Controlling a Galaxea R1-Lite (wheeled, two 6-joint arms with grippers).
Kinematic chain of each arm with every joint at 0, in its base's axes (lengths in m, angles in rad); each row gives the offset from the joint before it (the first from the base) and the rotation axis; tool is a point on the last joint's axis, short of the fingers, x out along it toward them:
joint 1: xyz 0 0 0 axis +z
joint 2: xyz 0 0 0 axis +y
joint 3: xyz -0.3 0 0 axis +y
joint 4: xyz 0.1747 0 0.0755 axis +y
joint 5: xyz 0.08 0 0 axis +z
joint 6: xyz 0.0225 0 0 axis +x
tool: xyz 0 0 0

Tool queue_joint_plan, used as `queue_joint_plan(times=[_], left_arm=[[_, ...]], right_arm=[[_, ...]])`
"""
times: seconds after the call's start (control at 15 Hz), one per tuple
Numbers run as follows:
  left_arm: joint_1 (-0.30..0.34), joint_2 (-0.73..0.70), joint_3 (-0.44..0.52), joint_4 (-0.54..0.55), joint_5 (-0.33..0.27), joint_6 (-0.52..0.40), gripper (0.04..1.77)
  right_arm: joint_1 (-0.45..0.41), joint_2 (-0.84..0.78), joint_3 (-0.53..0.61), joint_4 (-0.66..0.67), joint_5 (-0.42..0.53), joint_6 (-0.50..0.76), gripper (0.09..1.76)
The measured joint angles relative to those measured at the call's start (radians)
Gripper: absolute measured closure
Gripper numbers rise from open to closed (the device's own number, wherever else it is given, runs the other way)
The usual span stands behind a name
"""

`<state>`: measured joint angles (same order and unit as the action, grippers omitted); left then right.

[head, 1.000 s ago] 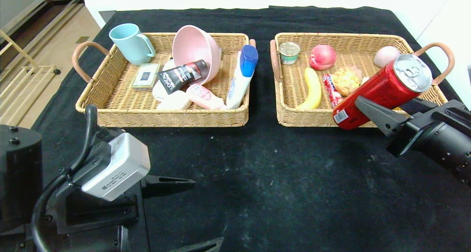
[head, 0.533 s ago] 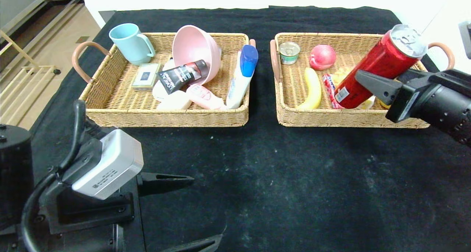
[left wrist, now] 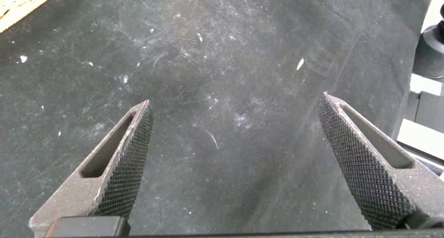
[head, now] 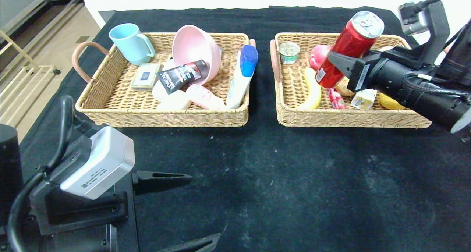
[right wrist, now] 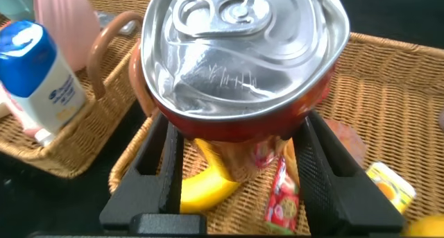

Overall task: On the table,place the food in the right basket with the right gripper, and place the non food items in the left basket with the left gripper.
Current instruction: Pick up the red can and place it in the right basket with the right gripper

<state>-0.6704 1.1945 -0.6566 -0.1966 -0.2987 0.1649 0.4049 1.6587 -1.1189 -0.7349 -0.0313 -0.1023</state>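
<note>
The right gripper (head: 340, 62) is clamped on the red drink can (head: 347, 48), one finger on each side of its body, holding it tilted in the air above the middle of the right basket (head: 353, 116), silver top up and leaning toward the far right. The left gripper (head: 184, 208) hangs low over the table's near left corner with its fingers spread wide and nothing between them; it looks idle. The table (head: 276, 178) is bare black cloth in front of both baskets, so by the look of it the can is the last item out. The left basket (head: 162, 117), near the far left edge, holds a blue mug (head: 130, 42), a tipped pink bowl (head: 193, 49), the white bottle with the blue cap (head: 241, 75) leaning on its right rim, the black tube (head: 182, 75), the pink squeeze bottle (head: 204, 96) and a small green box (head: 146, 75). The right basket carries a banana (head: 312, 92), a red apple (head: 315, 57) partly behind the can, the juice carton (head: 363, 98), a small tin (head: 289, 52) at its far left corner and the yellow pear (head: 390, 103), half hidden under the arm. The step in hand is the delivery of the can. The next move probably calls for lowering it toward an open patch of wicker, beside the banana rather than on the fruit, then parting the fingers and lifting clear; let go tilted, it may well roll.
</note>
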Motion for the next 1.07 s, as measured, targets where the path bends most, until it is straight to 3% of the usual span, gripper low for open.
queue_joint_plan(times=[0.53, 0.73, 1.07], left_arm=[[0.000, -0.001, 0.001, 0.000, 0.000, 0.000, 0.09], [0.000, -0.001, 0.002, 0.000, 0.000, 0.000, 0.09], [0.000, -0.002, 0.002, 0.001, 0.000, 0.000, 0.09]], right_arm=[[-0.014, 0.087, -0.058, -0.005, -0.016, -0.049, 0.86], [-0.013, 0.084, -0.058, -0.007, -0.016, -0.051, 0.62], [-0.012, 0.071, -0.043, 0.000, -0.016, -0.051, 0.40]])
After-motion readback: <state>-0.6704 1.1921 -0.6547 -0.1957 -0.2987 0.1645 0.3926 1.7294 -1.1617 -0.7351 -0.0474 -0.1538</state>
